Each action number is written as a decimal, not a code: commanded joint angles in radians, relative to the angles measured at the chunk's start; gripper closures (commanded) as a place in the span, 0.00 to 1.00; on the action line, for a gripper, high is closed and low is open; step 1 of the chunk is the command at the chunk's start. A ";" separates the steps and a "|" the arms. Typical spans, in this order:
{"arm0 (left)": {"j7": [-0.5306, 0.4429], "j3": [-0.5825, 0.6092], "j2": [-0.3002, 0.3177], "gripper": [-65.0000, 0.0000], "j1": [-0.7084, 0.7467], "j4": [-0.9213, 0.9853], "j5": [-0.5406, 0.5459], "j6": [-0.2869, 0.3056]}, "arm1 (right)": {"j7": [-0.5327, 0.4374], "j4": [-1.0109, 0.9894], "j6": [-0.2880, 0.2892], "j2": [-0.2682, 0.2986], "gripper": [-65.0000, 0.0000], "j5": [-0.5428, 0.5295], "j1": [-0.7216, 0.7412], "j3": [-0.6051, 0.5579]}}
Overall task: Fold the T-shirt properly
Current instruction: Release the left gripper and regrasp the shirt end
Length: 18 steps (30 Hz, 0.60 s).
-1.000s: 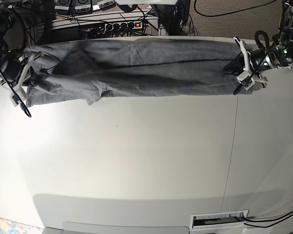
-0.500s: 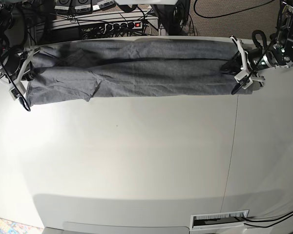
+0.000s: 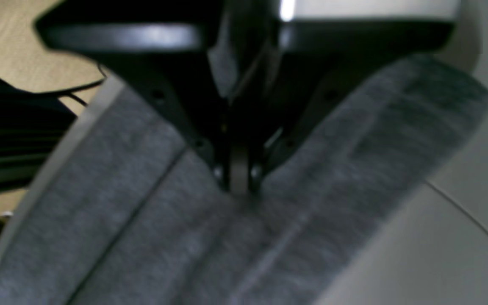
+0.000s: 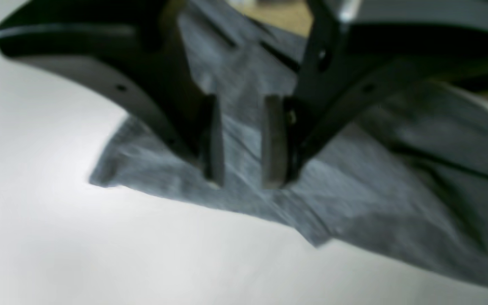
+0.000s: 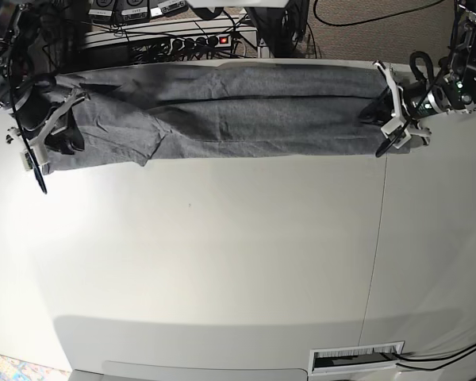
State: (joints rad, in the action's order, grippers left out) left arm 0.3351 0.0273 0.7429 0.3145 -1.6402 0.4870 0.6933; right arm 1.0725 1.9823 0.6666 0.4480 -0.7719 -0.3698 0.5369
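Base view: the T-shirt (image 5: 222, 111) lies as a long band along the table (image 5: 222, 254) far edge. Left wrist: your left gripper (image 3: 239, 186) is clenched on the hem; keep tension. Right wrist: your right gripper (image 4: 242, 178) stands released above the cloth; re-grasp squarely before folding.

Right claw (image 4: 241, 142) parted over T-shirt (image 4: 354, 186)

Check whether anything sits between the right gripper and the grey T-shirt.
Nothing visible does. The right gripper hangs open directly over the plain heather-grey cotton T-shirt, with only a gap of air between its pads and the cloth on the white table.
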 commanded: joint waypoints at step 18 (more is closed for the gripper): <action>0.312 -0.271 0.039 0.66 -0.015 -0.012 0.298 -0.052 | -0.242 0.012 -0.006 -0.010 0.99 0.599 0.033 -0.483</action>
State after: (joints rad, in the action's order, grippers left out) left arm 0.6689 -0.2352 0.7597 0.3042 -1.6405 0.7696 0.6365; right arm 0.8528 1.9804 0.6662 0.4244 -0.1665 -0.3466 0.0486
